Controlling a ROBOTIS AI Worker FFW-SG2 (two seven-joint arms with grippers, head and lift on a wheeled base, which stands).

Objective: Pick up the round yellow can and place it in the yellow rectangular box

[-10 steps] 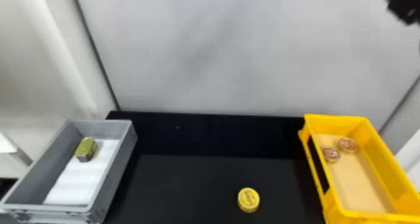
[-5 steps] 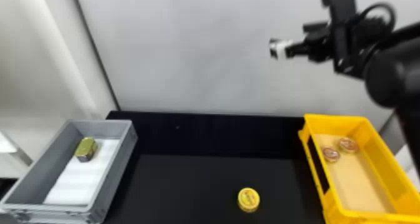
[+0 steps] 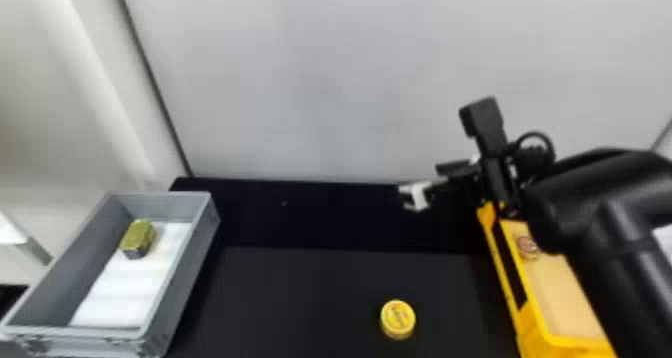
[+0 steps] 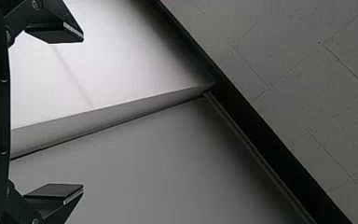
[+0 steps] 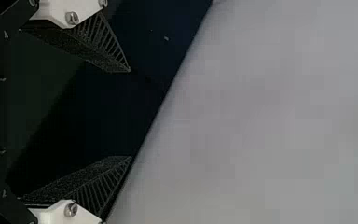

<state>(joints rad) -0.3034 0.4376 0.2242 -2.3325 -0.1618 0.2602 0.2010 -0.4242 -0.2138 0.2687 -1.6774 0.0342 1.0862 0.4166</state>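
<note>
Head view, against frames 1.0 s and 0.5 s back: the right arm [image 3: 620, 232] was first a dark patch at the upper right corner, then stood high before the grey wall [image 3: 320, 82]. It has now come down, its right end effector [image 3: 422, 183] seen against the far part of the black desk [image 3: 300, 302], left of the yellow rectangular box [image 3: 545, 346]. The arm now covers much of that box; one round tin [image 3: 527, 246] remains visible on its tan base. Target unchanged: round yellow can [image 3: 398, 318] on the desk, between the yellow box and the grey box [image 3: 192, 272], nearer the yellow one, well apart from the end effector. Gold tin [image 3: 137, 239] unmoved inside the grey box, partly on the white liner [image 3: 122, 287].

Markings: dark and reddish print on the can's top; blurred.

End effector state: right end effector [image 5: 130, 114] released, fingers spread, nothing held. Left end effector [image 4: 83, 112] likewise released and empty, fingers wide apart, before pale panels in its wrist view.
</note>
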